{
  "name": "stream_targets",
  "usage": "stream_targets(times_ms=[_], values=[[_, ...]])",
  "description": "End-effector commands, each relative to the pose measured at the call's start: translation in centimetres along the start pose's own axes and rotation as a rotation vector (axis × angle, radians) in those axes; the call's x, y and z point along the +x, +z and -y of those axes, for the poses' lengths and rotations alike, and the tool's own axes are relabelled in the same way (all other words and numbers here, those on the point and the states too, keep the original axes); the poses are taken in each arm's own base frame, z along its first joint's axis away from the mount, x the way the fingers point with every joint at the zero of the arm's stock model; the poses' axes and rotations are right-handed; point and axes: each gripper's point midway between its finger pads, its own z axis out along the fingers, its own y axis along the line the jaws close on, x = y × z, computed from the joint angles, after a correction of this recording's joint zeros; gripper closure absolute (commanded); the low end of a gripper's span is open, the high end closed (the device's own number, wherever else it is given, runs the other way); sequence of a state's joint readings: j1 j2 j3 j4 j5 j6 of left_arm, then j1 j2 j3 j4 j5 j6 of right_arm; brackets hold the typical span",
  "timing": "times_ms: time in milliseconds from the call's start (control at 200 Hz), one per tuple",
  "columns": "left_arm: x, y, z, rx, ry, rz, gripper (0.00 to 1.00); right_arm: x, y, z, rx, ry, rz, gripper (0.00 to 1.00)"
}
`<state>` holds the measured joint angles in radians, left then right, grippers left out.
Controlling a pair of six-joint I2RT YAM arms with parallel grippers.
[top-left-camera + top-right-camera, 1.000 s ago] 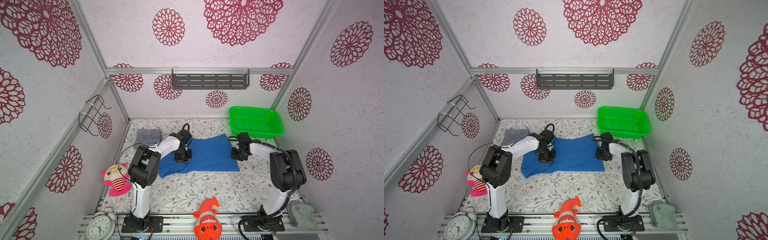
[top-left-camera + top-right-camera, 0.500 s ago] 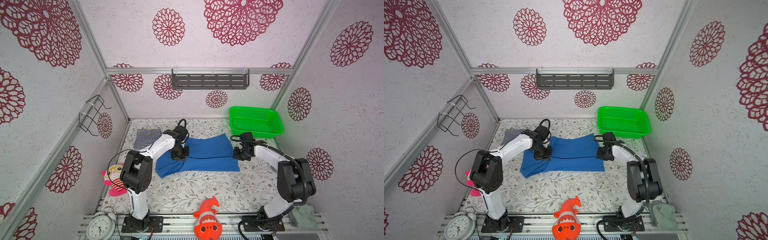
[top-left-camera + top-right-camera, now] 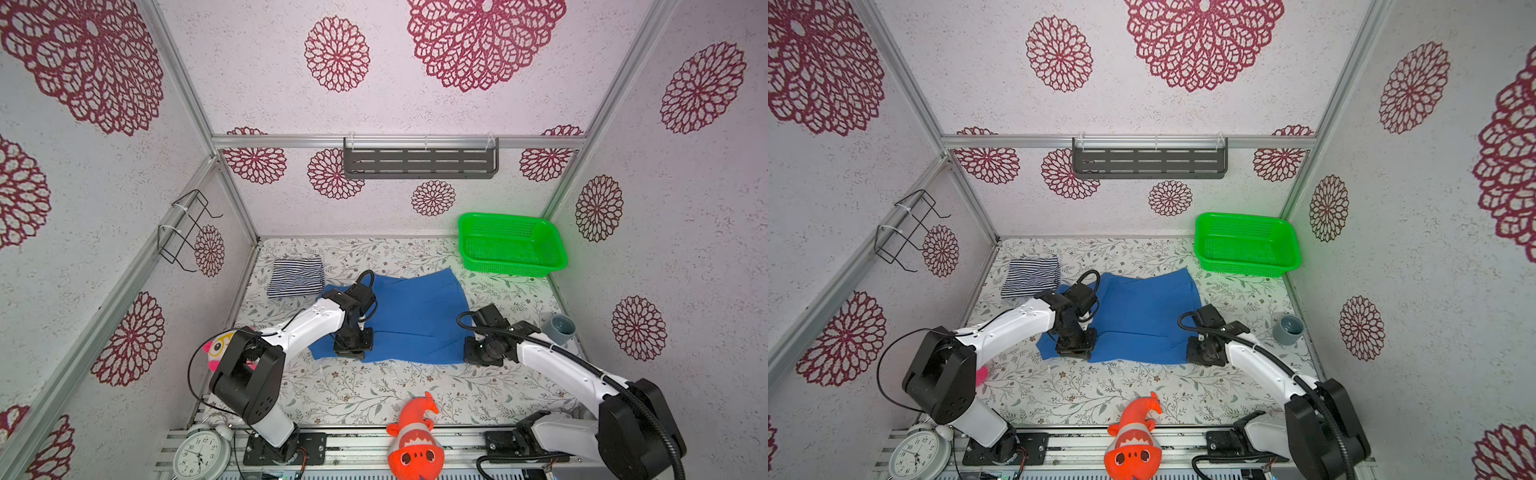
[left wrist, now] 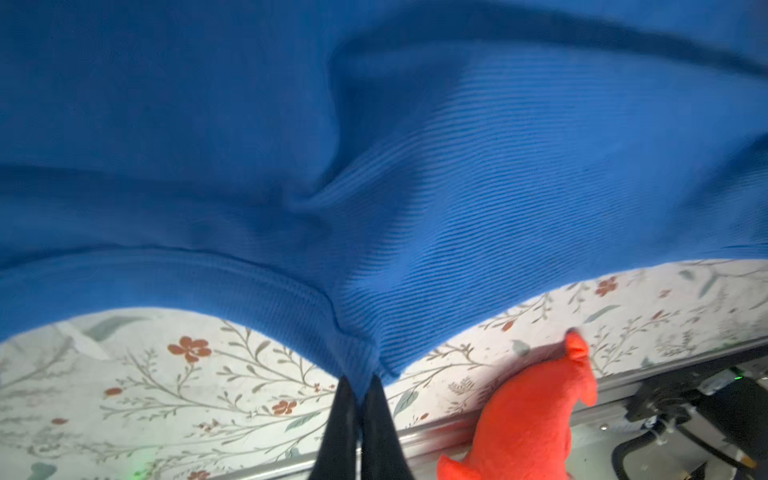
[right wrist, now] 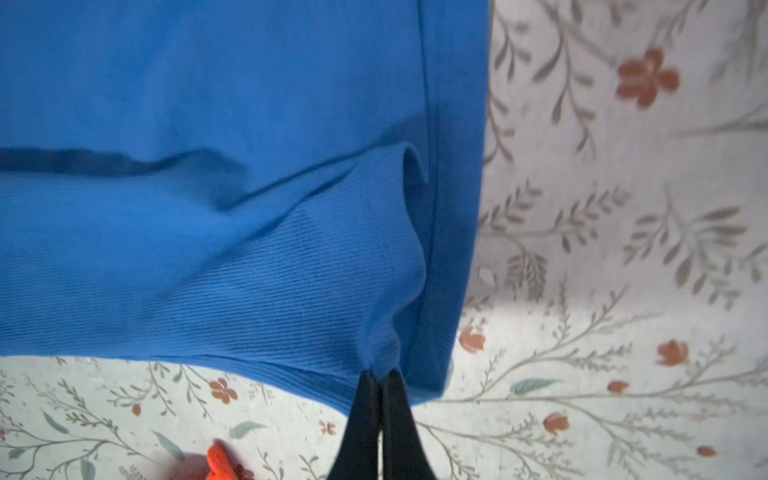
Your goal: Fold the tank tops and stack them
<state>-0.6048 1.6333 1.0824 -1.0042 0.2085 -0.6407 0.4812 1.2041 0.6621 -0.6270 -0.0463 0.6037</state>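
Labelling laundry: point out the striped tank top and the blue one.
striped tank top (image 3: 296,277), in a top view, folded top face
blue tank top (image 3: 415,316), in a top view, its flat centre

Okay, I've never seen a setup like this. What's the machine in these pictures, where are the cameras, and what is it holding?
These are two robot arms fixed at the near edge of a flowered table. Two pictures look down from overhead, almost the same view. The two close-ups come from a camera on each arm's wrist. Each arm ends in a two-finger gripper. The left gripper and the right gripper are both shut on the near edge of a blue tank top. A striped tank top lies folded at the far left. Also there: a green basket, a grey cup, an orange toy fish and a clock.
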Motion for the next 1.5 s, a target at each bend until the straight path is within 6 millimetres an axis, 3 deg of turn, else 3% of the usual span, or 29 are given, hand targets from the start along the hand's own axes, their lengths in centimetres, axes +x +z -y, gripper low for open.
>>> stream_targets(times_ms=[0, 285, 600, 1041, 1056, 1321, 1416, 1496], values=[[1.1, 0.6, -0.3, -0.01, -0.031, 0.01, 1.0, 1.2, -0.4, 1.2, 0.036, 0.1, 0.01, 1.0], [0.6, -1.1, -1.3, -0.084, 0.027, 0.028, 1.0, -0.9, -2.8, 1.1, 0.083, 0.035, 0.06, 1.0], [-3.5, -2.7, -2.0, -0.134, 0.109, 0.025, 1.0, -5.3, -3.4, 1.2, 0.137, -0.032, 0.079, 1.0], [-11.6, -3.4, -2.5, -0.126, 0.156, 0.061, 1.0, -11.5, -1.4, 1.9, 0.173, -0.049, 0.068, 1.0], [-11.7, -2.4, -2.8, -0.135, 0.154, 0.032, 1.0, -11.7, -1.3, 1.9, 0.172, -0.048, 0.068, 1.0], [-15.4, -1.5, -3.5, -0.107, 0.156, 0.021, 1.0, -14.9, 1.1, 2.1, 0.188, -0.054, 0.041, 1.0], [-16.6, -1.6, -3.8, -0.101, 0.16, 0.021, 0.61, -16.0, 2.0, 1.9, 0.183, -0.058, 0.032, 0.96], [-17.0, -2.9, -4.5, -0.132, 0.166, 0.044, 0.42, -17.1, 1.6, 1.7, 0.182, -0.063, 0.051, 0.84]])
